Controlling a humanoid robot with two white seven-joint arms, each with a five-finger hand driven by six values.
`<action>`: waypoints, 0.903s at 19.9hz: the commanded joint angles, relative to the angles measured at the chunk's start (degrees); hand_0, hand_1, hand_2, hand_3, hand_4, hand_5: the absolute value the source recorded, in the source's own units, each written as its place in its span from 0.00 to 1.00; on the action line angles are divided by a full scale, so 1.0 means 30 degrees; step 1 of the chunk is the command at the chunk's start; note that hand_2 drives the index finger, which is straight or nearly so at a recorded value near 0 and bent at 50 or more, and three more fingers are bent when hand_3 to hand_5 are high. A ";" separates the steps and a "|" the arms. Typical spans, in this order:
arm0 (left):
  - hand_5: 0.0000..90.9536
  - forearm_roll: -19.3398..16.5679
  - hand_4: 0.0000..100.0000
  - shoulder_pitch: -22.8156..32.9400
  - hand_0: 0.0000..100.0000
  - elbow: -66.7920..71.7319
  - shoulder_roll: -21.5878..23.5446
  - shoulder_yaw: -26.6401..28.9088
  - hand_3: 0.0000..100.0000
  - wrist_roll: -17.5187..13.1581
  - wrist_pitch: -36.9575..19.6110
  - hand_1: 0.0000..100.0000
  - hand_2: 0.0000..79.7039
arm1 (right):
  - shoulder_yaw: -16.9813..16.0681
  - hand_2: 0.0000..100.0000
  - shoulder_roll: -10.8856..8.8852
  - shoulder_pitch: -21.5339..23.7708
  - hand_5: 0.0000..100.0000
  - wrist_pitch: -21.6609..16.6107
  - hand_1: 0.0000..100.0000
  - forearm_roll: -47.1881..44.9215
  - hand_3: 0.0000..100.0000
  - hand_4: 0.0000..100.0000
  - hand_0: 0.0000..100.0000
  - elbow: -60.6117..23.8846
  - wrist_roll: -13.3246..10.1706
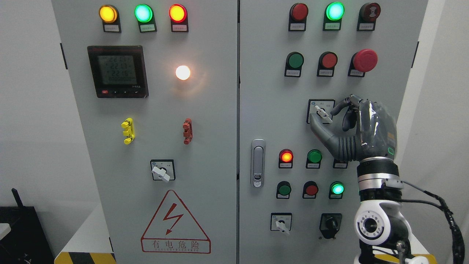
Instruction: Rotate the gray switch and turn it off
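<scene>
Nearest to me the robot's right arm rises from the lower right corner, white wrist joint and silver cuff, black cables trailing off its side. At its top the right hand is held up against the right door of the cabinet, dark fingers curled loosely apart and the thumb stretched out to the left below them. Between thumb and fingers sits the gray switch, a pale lever on a square plate, its handle tilted down to the right. The thumb tip lies just under the lever and the forefinger arches just beside its right end; whether either truly touches it I cannot tell, and the hand is not clamped on it. Below the hand are rows of round buttons and lamps, one lit red lamp and a lit green lamp among them, with a door latch near the seam. Further left, on the other door, are a digital meter, a glowing white lamp and a red triangular warning sign.
</scene>
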 commanded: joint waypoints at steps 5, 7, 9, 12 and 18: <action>0.00 0.0381 0.00 -0.0176 0.12 -0.0498 0.0003 0.0147 0.00 -0.0005 0.0015 0.39 0.00 | 0.0017 0.61 -0.0011 -0.0083 1.00 0.0052 0.47 0.0133 0.96 0.91 0.15 0.0167 0.0116; 0.00 0.0381 0.00 -0.0176 0.12 -0.0498 0.0003 0.0147 0.00 -0.0005 0.0015 0.39 0.00 | 0.0017 0.61 -0.0011 -0.0142 1.00 0.0052 0.47 0.0132 0.96 0.91 0.15 0.0226 0.0116; 0.00 0.0352 0.00 -0.0176 0.12 -0.0498 -0.0026 0.0147 0.00 -0.0005 0.0015 0.39 0.00 | 0.0017 0.61 -0.0011 -0.0142 1.00 0.0052 0.47 0.0103 0.96 0.91 0.16 0.0226 0.0116; 0.00 0.0352 0.00 -0.0176 0.12 -0.0498 0.0003 0.0176 0.00 -0.0005 0.0015 0.39 0.00 | 0.0017 0.62 -0.0011 -0.0142 1.00 0.0052 0.46 0.0103 0.96 0.91 0.24 0.0226 0.0116; 0.00 0.0381 0.00 -0.0176 0.12 -0.0498 0.0003 0.0147 0.00 -0.0005 0.0015 0.39 0.00 | 0.0017 0.62 0.0018 -0.0142 1.00 0.0052 0.46 0.0103 0.96 0.91 0.28 0.0226 0.0116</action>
